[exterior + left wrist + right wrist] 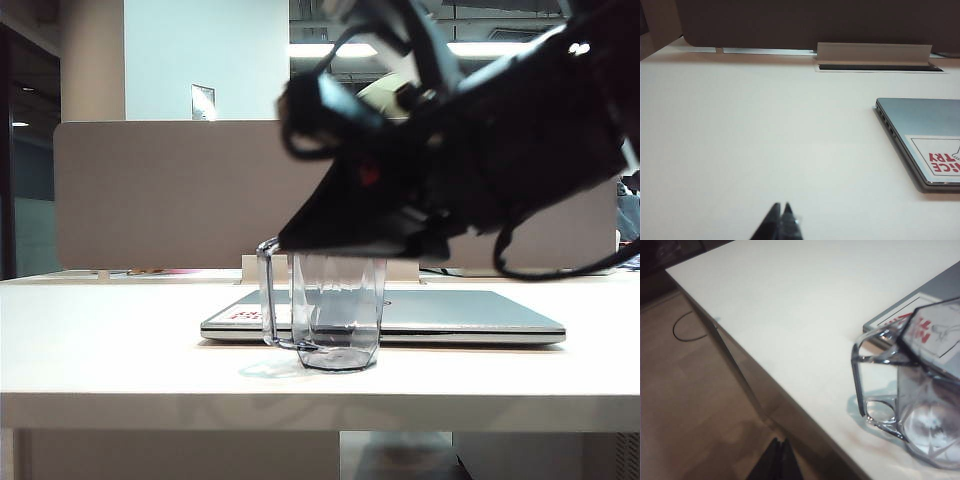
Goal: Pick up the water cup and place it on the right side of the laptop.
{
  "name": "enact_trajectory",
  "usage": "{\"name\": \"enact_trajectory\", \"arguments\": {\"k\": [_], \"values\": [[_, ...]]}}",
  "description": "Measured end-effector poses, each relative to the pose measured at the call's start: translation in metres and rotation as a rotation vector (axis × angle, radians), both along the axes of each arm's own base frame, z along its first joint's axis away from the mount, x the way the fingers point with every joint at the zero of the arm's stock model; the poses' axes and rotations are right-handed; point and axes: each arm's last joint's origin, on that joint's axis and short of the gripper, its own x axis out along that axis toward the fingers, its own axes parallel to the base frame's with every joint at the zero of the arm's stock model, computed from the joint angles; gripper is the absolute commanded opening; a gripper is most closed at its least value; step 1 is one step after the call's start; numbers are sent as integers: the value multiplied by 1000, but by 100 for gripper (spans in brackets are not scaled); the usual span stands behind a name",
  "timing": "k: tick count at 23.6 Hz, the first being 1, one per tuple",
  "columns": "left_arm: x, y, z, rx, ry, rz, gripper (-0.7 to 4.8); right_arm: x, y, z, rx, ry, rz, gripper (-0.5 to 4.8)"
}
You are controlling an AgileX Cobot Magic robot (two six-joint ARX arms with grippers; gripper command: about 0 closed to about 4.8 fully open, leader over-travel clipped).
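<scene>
Nearest the exterior camera, we note the pale table (120, 350), its front edge crossing the lower frame. The water cup (338, 312) stands upright at centre, in front of the closed laptop (450, 315). The right gripper (782, 450), jaws together and empty, hangs above the cup. The left gripper (781, 216) is likewise closed, empty. Behind, a grey partition (170, 190), then a white wall (200, 50) upper left.

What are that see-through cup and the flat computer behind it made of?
The water cup looks like clear, grey-blue tinted plastic, possibly glass: its faceted walls and loop handle let the table show through and catch highlights. The laptop looks like brushed silver-grey metal with a matte sheen; painted plastic cannot be ruled out. A white sticker with red print sits on its lid.
</scene>
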Motion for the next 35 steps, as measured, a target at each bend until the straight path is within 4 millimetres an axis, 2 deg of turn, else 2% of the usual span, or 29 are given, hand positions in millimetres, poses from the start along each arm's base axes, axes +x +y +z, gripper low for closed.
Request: {"name": "enact_trajectory", "arguments": {"k": [10,12,14,27,35], "values": [[0,0,0,0,0,0,-4,23,35,-11,-38,17,-16,68],[0,0,0,0,0,0,-4,26,40,-17,-58,22,-35,119],[0,0,0,0,0,0,-4,27,39,-19,-79,18,-74,151],[0,0,0,0,1,0,-4,34,35,-20,-94,-17,-202,149],[0,0,0,0,0,0,-4,43,48,-28,-85,-21,-202,149]]}}
